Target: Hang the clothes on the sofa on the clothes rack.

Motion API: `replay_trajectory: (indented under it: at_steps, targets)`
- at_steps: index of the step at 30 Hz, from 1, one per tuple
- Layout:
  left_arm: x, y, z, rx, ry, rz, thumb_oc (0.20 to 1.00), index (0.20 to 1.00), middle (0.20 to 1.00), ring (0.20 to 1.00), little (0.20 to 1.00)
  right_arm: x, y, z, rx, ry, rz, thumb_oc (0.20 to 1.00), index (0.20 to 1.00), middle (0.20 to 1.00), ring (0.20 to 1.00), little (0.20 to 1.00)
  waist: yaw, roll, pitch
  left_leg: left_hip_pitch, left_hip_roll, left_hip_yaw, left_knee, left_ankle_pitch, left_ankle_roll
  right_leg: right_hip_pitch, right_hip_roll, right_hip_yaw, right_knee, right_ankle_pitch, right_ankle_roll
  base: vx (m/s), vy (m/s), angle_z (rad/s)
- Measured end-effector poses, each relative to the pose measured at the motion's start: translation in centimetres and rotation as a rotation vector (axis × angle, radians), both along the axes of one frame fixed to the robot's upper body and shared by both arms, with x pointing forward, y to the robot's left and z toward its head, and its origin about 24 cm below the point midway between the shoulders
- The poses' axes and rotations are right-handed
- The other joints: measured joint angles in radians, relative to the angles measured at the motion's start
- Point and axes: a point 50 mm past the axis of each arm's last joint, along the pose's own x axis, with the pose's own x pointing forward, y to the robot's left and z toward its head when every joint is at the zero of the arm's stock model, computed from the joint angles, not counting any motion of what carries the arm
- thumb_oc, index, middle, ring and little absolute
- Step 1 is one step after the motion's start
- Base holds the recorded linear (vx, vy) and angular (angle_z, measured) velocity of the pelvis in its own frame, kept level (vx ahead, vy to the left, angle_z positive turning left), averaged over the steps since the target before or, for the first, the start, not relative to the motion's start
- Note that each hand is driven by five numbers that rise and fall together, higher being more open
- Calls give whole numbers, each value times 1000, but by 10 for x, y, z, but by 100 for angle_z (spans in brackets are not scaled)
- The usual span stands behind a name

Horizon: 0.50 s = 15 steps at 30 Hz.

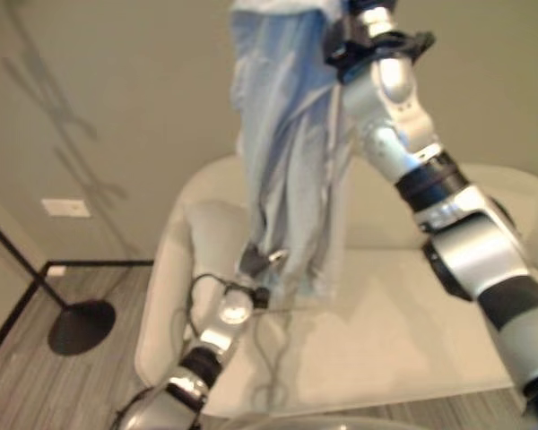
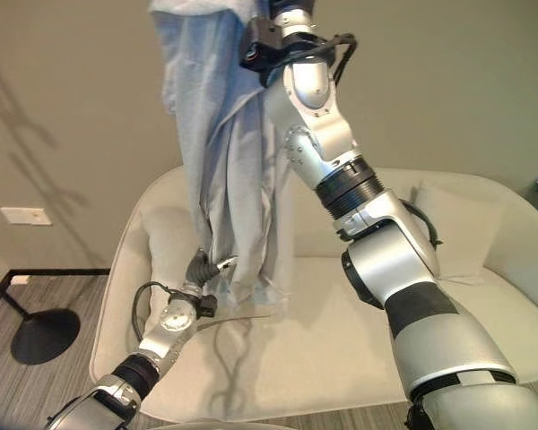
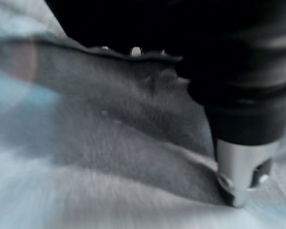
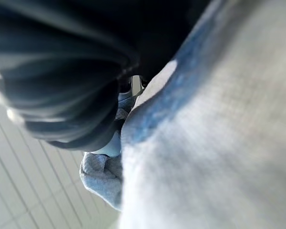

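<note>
Hanging pale blue garment (image 2: 224,152) above the sofa (image 2: 484,269), left hand (image 2: 202,267) by its hem, both hands' grip unclear

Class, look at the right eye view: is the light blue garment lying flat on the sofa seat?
No. The garment hangs in long folds from high up by the raised right arm, with only its lower end near the sofa seat.

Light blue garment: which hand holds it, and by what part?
The light blue garment hangs from the raised right hand, gripped at its top. The left hand is at its lower edge; whether it grips there cannot be told.
</note>
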Motion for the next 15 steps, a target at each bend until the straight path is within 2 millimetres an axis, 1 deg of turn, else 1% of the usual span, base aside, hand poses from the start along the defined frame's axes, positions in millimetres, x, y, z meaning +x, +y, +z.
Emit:
replay_trajectory:
  at_steps: [1,2,3,4,5,6,7,8,9,11,13,14,15]
  targets:
    - [3,-8,3,12,-9,-37,1000,1000,1000,1000,1000,-2,4,-2,-8,-3,17,200,200,200,200,200,-3,20,-9,-39,81,-89,99,-44,48,-28,33,7,40,-16,9,-4,-8,-22]
    - [3,-16,4,4,-6,-62,1000,1000,1000,1000,1000,-2,4,-5,-8,1,17,200,200,200,200,200,-21,10,-12,-26,75,-69,71,-31,49,-30,29,0,48,-20,24,-8,-13,-20]
    - [2,-24,4,6,-3,-91,1000,1000,1000,1000,1000,0,6,-7,-2,19,21,200,200,200,200,200,-28,3,-14,-3,69,-59,32,-13,29,-30,23,5,49,-24,28,-14,-1,-5]
    - [1,-40,7,9,-18,-161,200,200,200,200,200,-1,7,-6,4,16,28,200,200,200,200,200,-33,-6,-21,20,48,-52,-9,9,26,-14,12,18,12,-23,28,-22,-8,-11]
    - [1,-48,10,13,-28,-195,200,200,200,200,200,-3,8,-5,8,12,36,200,200,200,200,200,-40,-8,-23,24,38,-49,-19,13,30,-4,7,25,-7,-18,20,-18,-4,-8]
    - [2,-55,14,10,-39,-224,200,200,200,200,200,-4,11,-6,13,11,46,200,200,200,200,200,-43,-3,-22,26,34,-44,-26,16,25,-3,0,25,-15,-17,20,-14,-13,-11]
    - [4,-62,20,-8,-50,-258,200,200,200,200,200,-5,15,-7,18,13,59,200,200,200,200,200,-43,-3,-22,27,27,-32,-35,22,30,-7,-7,26,-19,-7,35,-11,-12,-15]
    - [4,-67,22,-28,-49,-273,200,200,200,200,200,-5,16,-8,18,16,60,200,200,200,200,200,-48,-3,-23,29,23,-30,-43,29,41,-6,-10,26,-27,-3,38,-16,-17,-10]
    - [3,-70,22,-41,-46,-284,200,200,200,200,200,-4,15,-8,19,20,58,200,200,200,200,200,-52,-4,-23,31,21,-31,-50,30,41,-3,-11,26,-32,-3,38,0,0,0]
    - [2,-70,21,-53,-35,-295,200,200,200,200,200,-2,14,-9,19,31,51,200,200,200,200,200,-53,-2,-22,43,16,-28,-63,35,41,5,-8,25,-33,-3,39,0,0,0]
    - [4,-65,21,-48,-34,-285,200,200,200,200,200,-1,13,-9,26,36,51,200,200,200,200,200,-56,6,-21,44,10,-27,-68,36,40,6,-9,26,-32,-2,38,-11,-8,2]
    - [7,-56,20,-42,-32,-259,200,200,200,200,200,-1,11,-9,30,36,50,200,200,200,200,200,-55,9,-20,44,6,-29,-74,42,40,8,-11,27,-32,-2,39,-27,-12,3]
    - [8,-53,21,-50,-34,-239,200,200,200,200,200,-2,9,-9,32,31,48,200,200,200,200,200,-56,12,-18,44,5,-28,-78,45,39,3,-11,26,-33,-3,38,-64,-31,5]
